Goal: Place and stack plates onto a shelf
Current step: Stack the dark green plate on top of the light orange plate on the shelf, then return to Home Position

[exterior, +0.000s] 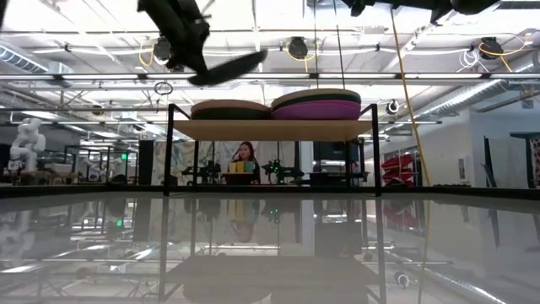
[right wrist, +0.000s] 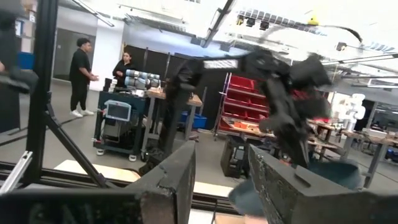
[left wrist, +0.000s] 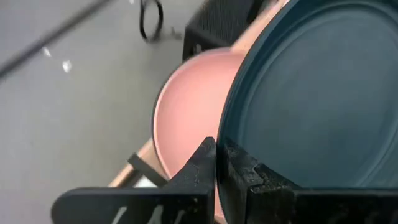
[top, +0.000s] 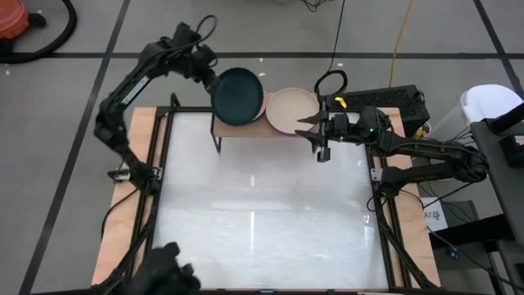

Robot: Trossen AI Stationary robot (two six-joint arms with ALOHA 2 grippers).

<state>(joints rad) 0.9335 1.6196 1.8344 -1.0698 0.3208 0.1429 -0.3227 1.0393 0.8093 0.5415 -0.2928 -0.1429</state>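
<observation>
Fingers of the left gripper (left wrist: 216, 163) pinch the rim of a dark teal plate (top: 237, 96) tilted above the shelf (exterior: 272, 129), while the right gripper (top: 313, 131) hovers beside the beige plate (top: 291, 110), jaws parted and empty.

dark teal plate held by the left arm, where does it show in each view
High view: dark teal plate at top centre, over the shelf's left half.
Low view: seen edge-on, tilted, top left, above the shelf.
Left wrist view: fills the right side, rim in the left pincer.
Right wrist view: a sliver at lower right.
Shared landmark: the shelf.
</observation>
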